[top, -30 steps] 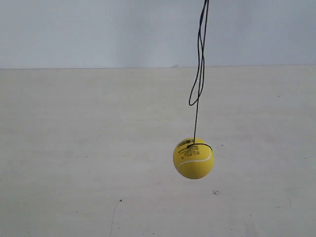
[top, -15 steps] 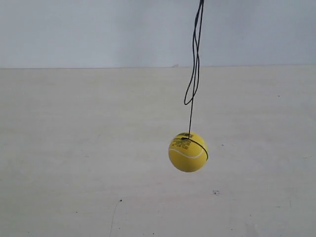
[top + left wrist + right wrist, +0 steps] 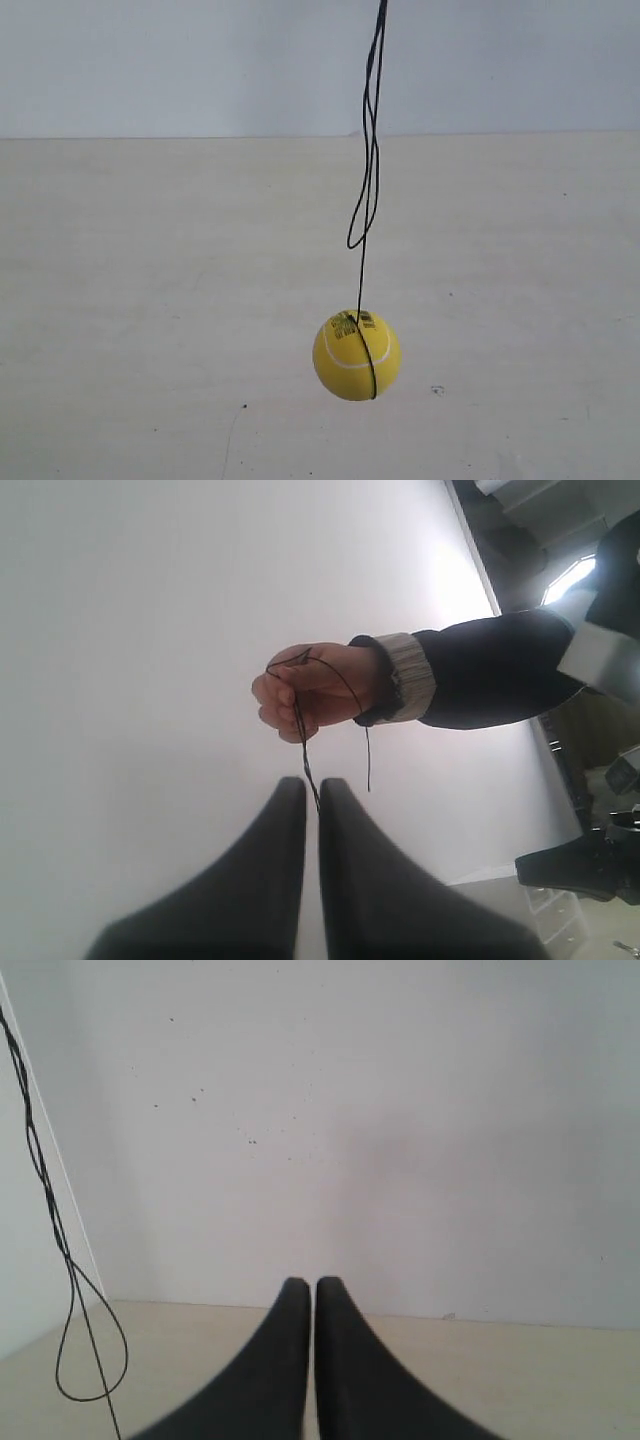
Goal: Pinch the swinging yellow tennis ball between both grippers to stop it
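The yellow tennis ball (image 3: 357, 355) hangs on a thin black string (image 3: 366, 200) above the pale table, low in the exterior view and right of centre. No gripper shows in that view. In the left wrist view my left gripper (image 3: 312, 782) is shut, its black jaws nearly touching, with the string (image 3: 303, 742) running down behind the tips; the ball is hidden there. My right gripper (image 3: 301, 1284) is shut too, pointing at the wall. A loop of string (image 3: 70, 1310) hangs at that view's edge, well apart from the jaws.
A person's hand (image 3: 312, 690) in a dark sleeve (image 3: 480, 670) holds the string's top end. The beige table (image 3: 150, 300) meets a white wall (image 3: 200, 60) at the back. Dark equipment (image 3: 585, 865) stands at the left wrist view's edge.
The ball has swung to the exterior view's left and come lower in the frame. The string has shifted left with it.
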